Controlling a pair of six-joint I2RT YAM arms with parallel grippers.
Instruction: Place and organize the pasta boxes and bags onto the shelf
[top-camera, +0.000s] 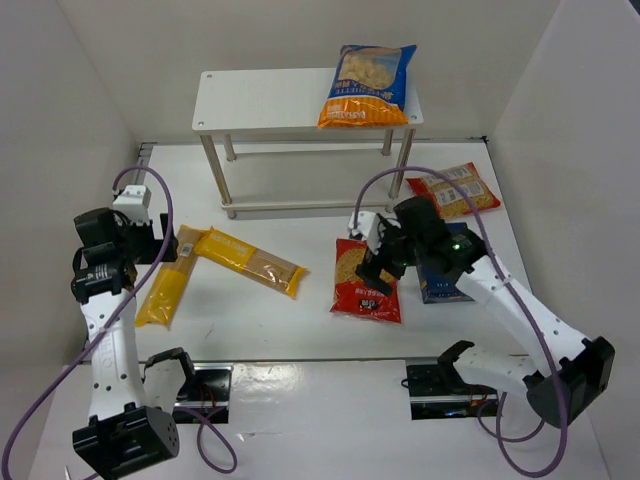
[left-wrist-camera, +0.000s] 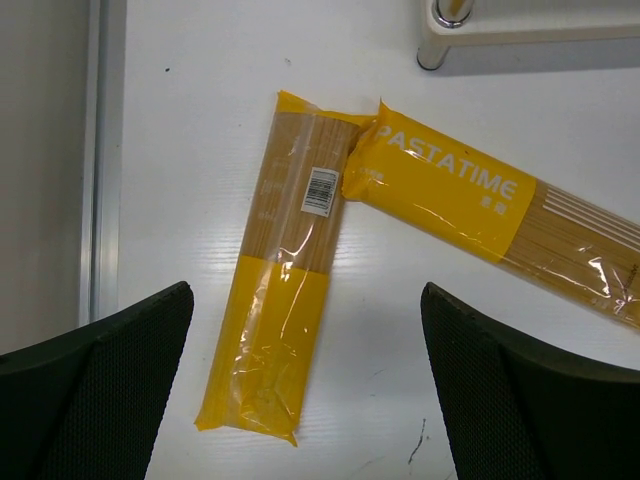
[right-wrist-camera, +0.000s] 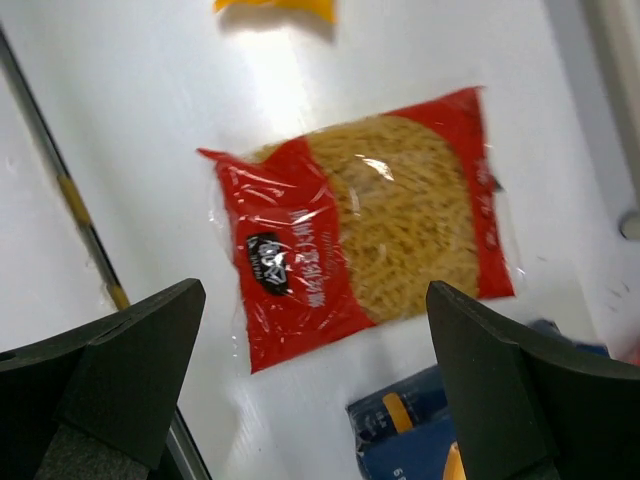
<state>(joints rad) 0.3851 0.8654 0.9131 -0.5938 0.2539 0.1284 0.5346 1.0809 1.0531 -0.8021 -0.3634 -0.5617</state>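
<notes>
The white two-tier shelf (top-camera: 270, 100) stands at the back, with a blue-and-orange bag (top-camera: 368, 85) on its top tier. Two yellow spaghetti bags lie on the table, one (top-camera: 168, 285) (left-wrist-camera: 285, 290) below my open, empty left gripper (top-camera: 158, 245) (left-wrist-camera: 305, 400), the other (top-camera: 250, 260) (left-wrist-camera: 470, 195) angled to its right, their ends touching. A red bag (top-camera: 365, 280) (right-wrist-camera: 370, 230) lies flat under my open, empty right gripper (top-camera: 380, 260) (right-wrist-camera: 315, 400). The dark blue pasta box (top-camera: 440, 285) (right-wrist-camera: 450, 440) lies beside it, partly hidden by the arm. An orange-red white-labelled bag (top-camera: 455, 190) lies at the right.
White walls enclose the table on the left, back and right. A shelf leg foot (left-wrist-camera: 435, 50) stands just beyond the spaghetti bags. A metal rail (left-wrist-camera: 95, 160) runs along the table's left edge.
</notes>
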